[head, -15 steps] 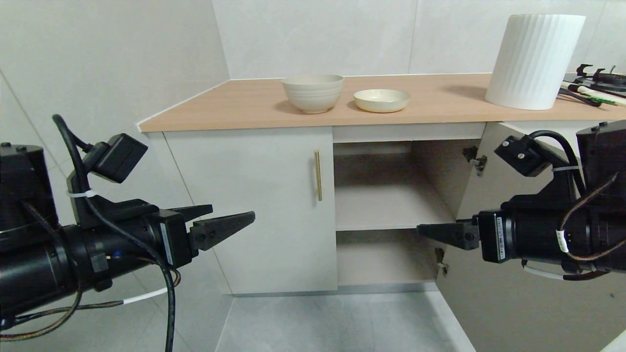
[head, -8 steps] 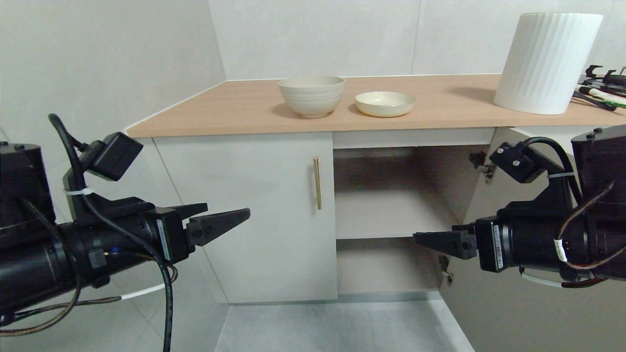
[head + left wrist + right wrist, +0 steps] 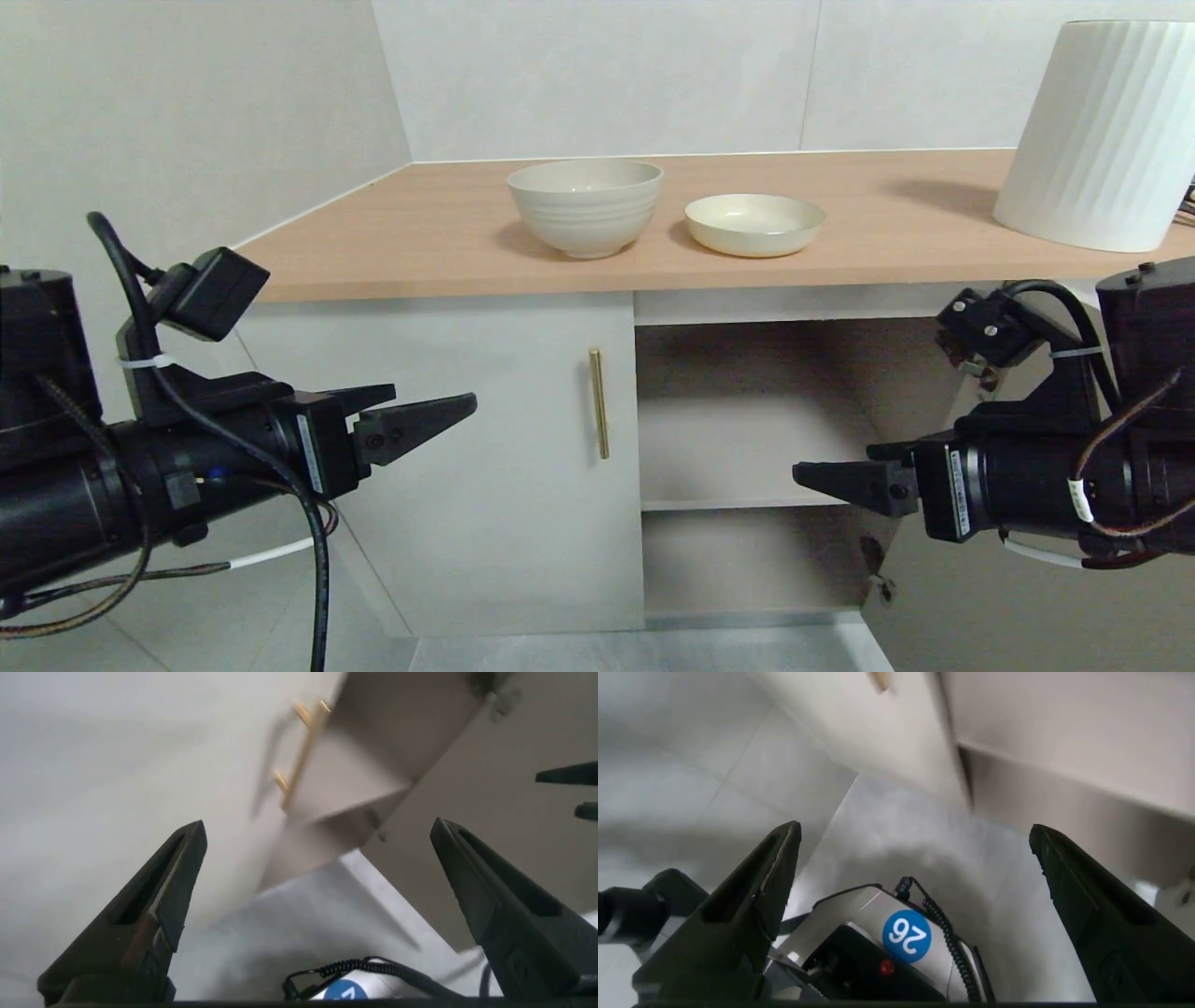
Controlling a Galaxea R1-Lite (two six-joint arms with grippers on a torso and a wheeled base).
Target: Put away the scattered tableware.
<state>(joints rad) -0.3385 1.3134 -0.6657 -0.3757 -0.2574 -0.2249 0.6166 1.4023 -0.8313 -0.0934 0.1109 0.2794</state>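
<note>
Both pairs of jaws stood spread wide and held nothing. The left gripper (image 3: 431,401) hung in front of the closed cabinet door (image 3: 467,485), below the counter (image 3: 420,243). The right gripper (image 3: 836,464) hung before the open compartment, about level with its inner shelf (image 3: 738,467). Each arm lay roughly horizontal, with its tapered black fingers pointing inward toward the other arm.

The tableware sat on the counter, mid-way along it and nearer the front edge than the back wall. The bowl (image 3: 585,205) was deep and round, pale cream, with faint horizontal ridges around its side. It stood upright with its mouth up. Just beside it, on the side away from the counter's left corner, lay a shallow dish (image 3: 754,224). It was smooth, cream and low-rimmed, also mouth up, and apart from the bowl. Both were round, so neither had a long axis, and they lined up along the counter's length.

The counter had a light wood-grain top. A slim upright brass handle (image 3: 597,403) ran along the closed door's inner edge. Toward the counter's right end stood a tall white ribbed container (image 3: 1097,131).
</note>
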